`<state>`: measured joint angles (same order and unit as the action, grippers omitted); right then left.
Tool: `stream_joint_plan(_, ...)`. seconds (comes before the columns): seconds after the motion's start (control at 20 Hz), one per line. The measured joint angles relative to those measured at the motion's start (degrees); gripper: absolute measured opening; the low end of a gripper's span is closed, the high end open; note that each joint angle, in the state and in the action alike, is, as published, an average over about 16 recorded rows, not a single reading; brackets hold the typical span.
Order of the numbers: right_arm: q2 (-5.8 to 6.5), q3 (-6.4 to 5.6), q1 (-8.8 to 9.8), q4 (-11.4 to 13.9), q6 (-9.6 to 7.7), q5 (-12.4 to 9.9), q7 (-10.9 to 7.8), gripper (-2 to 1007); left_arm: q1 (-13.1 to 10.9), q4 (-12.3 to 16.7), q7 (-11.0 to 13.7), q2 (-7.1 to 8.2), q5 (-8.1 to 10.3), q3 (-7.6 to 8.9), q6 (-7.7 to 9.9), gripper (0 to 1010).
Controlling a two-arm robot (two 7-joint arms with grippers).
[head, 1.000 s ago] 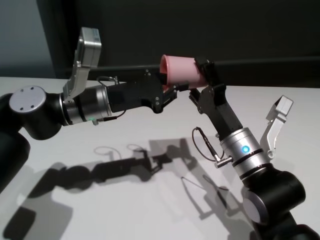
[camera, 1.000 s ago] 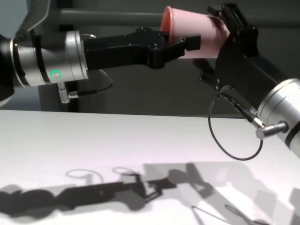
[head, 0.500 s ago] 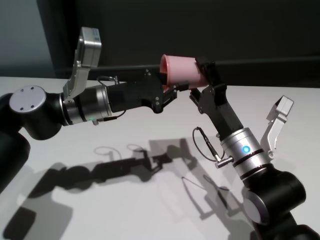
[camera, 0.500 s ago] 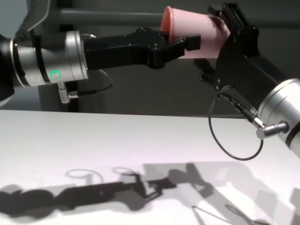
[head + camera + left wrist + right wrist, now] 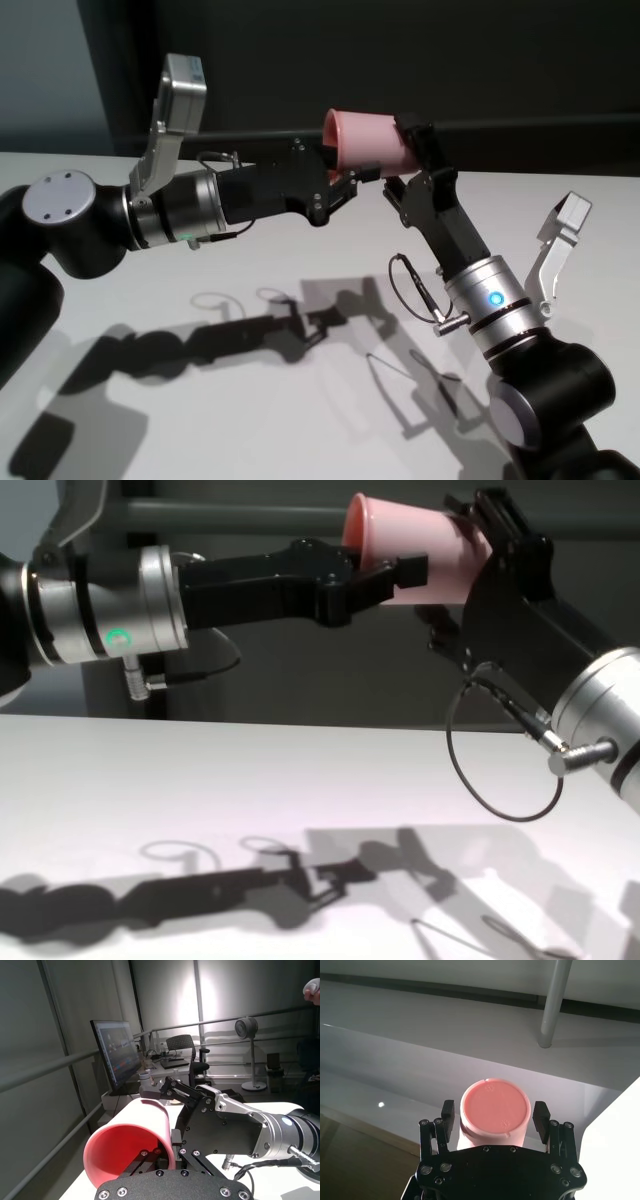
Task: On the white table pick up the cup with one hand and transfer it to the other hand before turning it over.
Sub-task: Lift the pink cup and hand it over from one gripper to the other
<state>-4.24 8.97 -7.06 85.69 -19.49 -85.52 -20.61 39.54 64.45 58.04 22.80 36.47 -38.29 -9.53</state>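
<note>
The pink cup [image 5: 365, 140] lies on its side high above the white table [image 5: 300, 400], its mouth toward my left arm. My left gripper [image 5: 340, 178] is shut on the rim wall of the cup [image 5: 127, 1145]. My right gripper [image 5: 408, 160] reaches in from the right and straddles the cup's closed base. In the right wrist view the base of the cup [image 5: 493, 1110] sits between the right fingers [image 5: 449, 1112], with a thin gap on each side. The chest view shows the cup [image 5: 430, 555] bridging both grippers.
A loop of black cable [image 5: 410, 290] hangs off my right wrist. Shadows of both arms lie on the tabletop [image 5: 200, 780] beneath them. A dark wall with a rail [image 5: 250, 515] runs behind the table.
Very little: the cup and both grippers have shifted slightly to the right in the head view. The left grip on the rim is the same.
</note>
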Motion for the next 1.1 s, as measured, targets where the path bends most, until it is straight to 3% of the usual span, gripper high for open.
stream_joint_plan(0.65, -0.03, -0.1, 0.04, 0.09, -0.02, 0.12, 0.06, 764, 0.0, 0.0, 0.0, 0.01, 0.0, 0.0, 0.0, 47)
stream_joint_plan(1.1, -0.03, -0.13, 0.06, 0.12, -0.03, 0.17, 0.08, 742, 0.0, 0.0, 0.0, 0.01, 0.0, 0.0, 0.0, 47)
